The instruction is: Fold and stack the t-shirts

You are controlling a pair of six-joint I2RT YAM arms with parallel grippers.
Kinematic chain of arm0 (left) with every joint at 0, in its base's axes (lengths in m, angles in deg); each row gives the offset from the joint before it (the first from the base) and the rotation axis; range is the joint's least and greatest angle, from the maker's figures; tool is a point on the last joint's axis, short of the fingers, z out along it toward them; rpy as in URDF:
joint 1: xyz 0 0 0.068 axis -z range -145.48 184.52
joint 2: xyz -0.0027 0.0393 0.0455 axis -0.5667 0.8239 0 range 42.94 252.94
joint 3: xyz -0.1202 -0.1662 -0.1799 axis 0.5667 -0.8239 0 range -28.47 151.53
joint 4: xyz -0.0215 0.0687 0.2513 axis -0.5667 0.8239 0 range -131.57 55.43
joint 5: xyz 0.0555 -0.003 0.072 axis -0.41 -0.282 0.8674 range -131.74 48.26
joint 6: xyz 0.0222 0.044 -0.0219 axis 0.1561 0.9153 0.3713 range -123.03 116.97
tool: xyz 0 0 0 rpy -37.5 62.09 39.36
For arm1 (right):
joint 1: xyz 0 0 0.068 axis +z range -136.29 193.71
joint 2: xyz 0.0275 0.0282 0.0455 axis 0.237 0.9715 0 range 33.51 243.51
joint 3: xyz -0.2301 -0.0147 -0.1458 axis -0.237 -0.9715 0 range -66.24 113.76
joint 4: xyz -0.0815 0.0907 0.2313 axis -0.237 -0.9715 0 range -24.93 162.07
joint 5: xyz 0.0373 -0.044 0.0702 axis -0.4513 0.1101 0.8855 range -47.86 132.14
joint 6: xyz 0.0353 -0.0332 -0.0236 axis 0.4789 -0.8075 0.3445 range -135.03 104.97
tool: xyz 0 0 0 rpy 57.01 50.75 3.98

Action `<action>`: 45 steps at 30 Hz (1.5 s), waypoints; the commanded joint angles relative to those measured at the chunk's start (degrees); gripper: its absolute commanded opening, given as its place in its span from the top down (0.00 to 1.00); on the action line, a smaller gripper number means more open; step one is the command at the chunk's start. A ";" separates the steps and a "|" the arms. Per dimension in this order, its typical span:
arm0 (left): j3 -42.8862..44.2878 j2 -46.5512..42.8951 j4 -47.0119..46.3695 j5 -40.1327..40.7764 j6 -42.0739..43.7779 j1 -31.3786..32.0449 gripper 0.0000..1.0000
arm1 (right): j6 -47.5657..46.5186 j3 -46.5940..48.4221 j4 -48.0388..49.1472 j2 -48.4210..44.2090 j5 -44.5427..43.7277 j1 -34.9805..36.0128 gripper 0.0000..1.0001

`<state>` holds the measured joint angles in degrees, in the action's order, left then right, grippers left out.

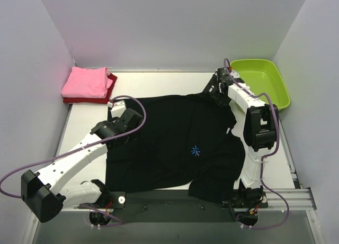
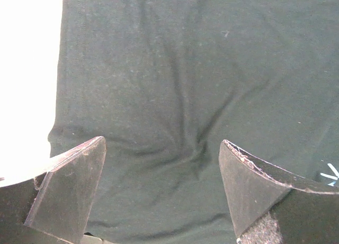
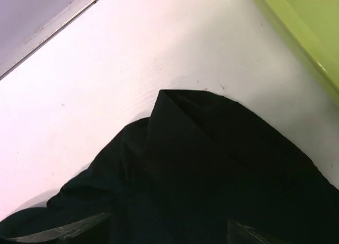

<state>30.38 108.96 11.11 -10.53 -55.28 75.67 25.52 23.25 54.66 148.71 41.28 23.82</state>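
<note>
Black cloth of the t-shirt [image 1: 175, 143] lies spread across the table [image 1: 159, 82]. To fold it straight I should pinch one layer at matching edges with both hands. My left hand [image 2: 161, 143] hangs wide open just above its left side; my right hand [image 3: 169, 225], also wide, hovers over the far right corner.

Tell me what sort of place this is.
Probably a robot lab test cell: plain white walls box in a white table, a left arm and right arm are bolted to a metal rail at its near edge, and the black t-shirt and green tub look like props.
</note>
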 commanded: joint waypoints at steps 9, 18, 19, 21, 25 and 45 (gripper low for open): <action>-1.19 -0.19 -2.24 -1.75 2.68 -2.91 0.02 | 1.28 4.02 -0.61 4.24 0.42 -0.35 0.33; -1.98 -0.10 -2.59 -2.20 2.94 -3.53 0.02 | 1.46 4.90 -0.61 5.48 0.51 -1.32 0.62; -2.07 -0.27 -2.50 -2.20 2.94 -3.62 0.02 | 1.46 5.08 -0.61 5.65 0.51 -1.41 0.62; -2.16 -0.36 -2.50 -2.11 2.94 -3.70 0.02 | 1.37 5.34 -0.61 5.83 0.51 -1.58 0.63; -2.42 -0.72 -2.15 -2.11 2.94 -3.88 0.02 | 1.28 6.57 -0.70 6.62 0.51 -2.20 0.66; -4.53 -3.53 -0.13 -1.23 2.77 -4.93 0.03 | 4.88 28.19 2.00 20.25 2.97 -2.55 1.00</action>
<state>25.87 106.84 10.59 -12.59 -53.14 71.36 27.91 48.08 53.68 169.84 42.55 21.57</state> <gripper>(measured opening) 0.975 0.024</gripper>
